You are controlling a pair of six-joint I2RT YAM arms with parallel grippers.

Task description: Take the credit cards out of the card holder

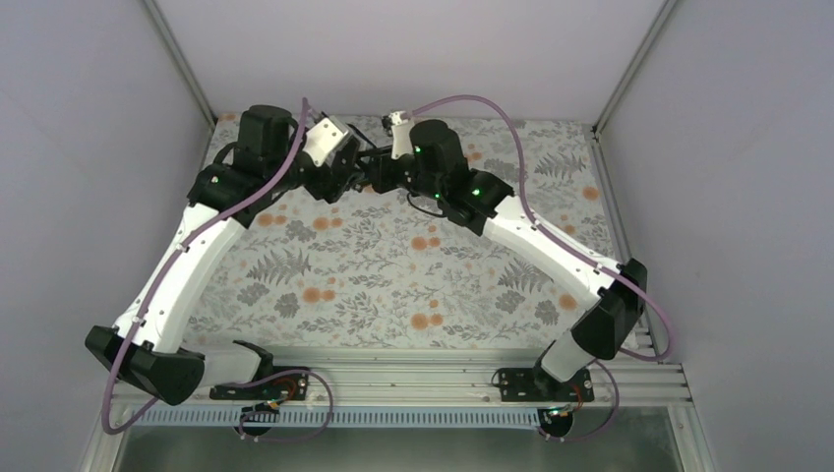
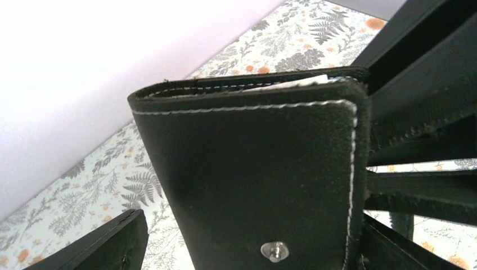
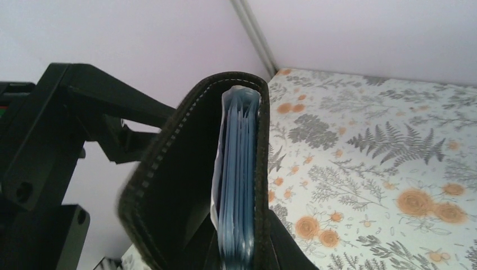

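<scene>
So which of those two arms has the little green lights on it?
The right arm, on the right in the overhead view: green lights glow on its dark upper joints. The left arm shows none from here.

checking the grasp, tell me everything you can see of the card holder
The card holder is a black, leather-like folding wallet with pale stitching along its edges and a small metal snap stud outside. It is held up off the floral table, folded nearly shut, light blue sleeves showing inside. The right gripper seems to pinch one edge; one finger of the left gripper stands apart from it.
</scene>
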